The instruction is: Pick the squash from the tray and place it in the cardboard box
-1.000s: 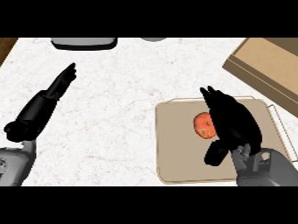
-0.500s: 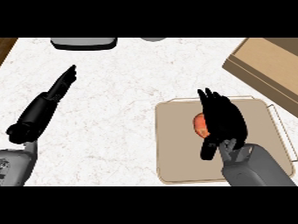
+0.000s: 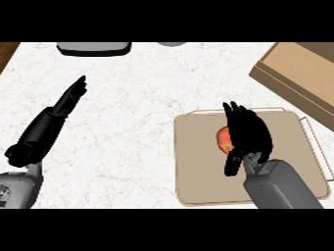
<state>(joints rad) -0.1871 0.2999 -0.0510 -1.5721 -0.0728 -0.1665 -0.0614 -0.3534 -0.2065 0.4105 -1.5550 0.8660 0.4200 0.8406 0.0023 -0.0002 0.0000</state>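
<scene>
Op: On the tray (image 3: 198, 186), squash (image 3: 223, 139) not lifted yet; my right hand (image 3: 246, 132) is over it, fingers (image 3: 236, 113) straight, not gripping.
Eng: Box?
Op: Cardboard box (image 3: 310, 73) well apart. Grasp, carry, drop all remain. Left hand (image 3: 69, 97) resting, flat.

The white speckled counter (image 3: 155, 98) carries a beige tray (image 3: 198, 181) near its front right, a cardboard box (image 3: 307, 73) at the back right corner, and 2 grey items cut off at the back edge: a tub (image 3: 95, 48) and a smaller round thing (image 3: 171, 43).
</scene>
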